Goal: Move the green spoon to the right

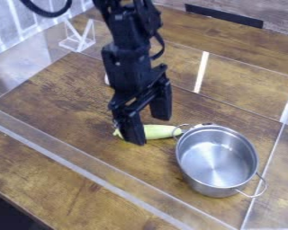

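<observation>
The green spoon lies flat on the wooden table just left of the pot, its yellow-green handle pointing left. Part of its handle near the left end is hidden behind my gripper, and its metal bowl by the pot's rim is hard to make out. My gripper points almost straight down right over the handle. Its black fingers stand spread apart, one on each side of the handle. Nothing is gripped, and I cannot tell whether the tips touch the spoon.
A shiny steel pot stands right of the spoon, almost touching it. Clear acrylic walls fence the table on the near, left and right sides. A clear acrylic bracket stands at the back left.
</observation>
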`<state>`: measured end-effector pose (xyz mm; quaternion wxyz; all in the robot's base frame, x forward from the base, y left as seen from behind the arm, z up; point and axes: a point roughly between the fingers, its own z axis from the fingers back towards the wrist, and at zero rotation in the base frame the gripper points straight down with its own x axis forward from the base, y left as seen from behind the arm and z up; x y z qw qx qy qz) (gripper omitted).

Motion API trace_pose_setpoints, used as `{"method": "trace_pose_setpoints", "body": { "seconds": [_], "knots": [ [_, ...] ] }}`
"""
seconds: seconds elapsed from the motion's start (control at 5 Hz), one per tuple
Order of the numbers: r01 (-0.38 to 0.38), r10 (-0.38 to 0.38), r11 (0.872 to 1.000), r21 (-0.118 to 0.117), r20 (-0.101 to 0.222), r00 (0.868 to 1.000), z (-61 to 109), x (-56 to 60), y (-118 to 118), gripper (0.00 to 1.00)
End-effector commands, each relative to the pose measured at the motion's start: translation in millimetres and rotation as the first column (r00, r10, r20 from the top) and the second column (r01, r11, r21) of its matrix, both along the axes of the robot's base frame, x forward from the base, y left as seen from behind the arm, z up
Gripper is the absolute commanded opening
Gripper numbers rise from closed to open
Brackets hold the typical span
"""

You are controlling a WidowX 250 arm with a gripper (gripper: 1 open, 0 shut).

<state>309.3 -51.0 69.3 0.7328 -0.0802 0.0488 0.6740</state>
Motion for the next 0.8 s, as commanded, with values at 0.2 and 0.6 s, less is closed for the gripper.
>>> {"method": "trace_pose_setpoints", "body": {
  "seconds": [0.2, 0.6],
  "knots": [
    [-0.097, 0.097, 0.995, -0.001, 0.032, 0.995, -9.9, 4.3, -6.3, 1.00],
    [-0.132, 0.132, 0.991, 0.001, 0.033, 0.991, -30.0, 5.9, -15.3, 0.00]
  ]
}}
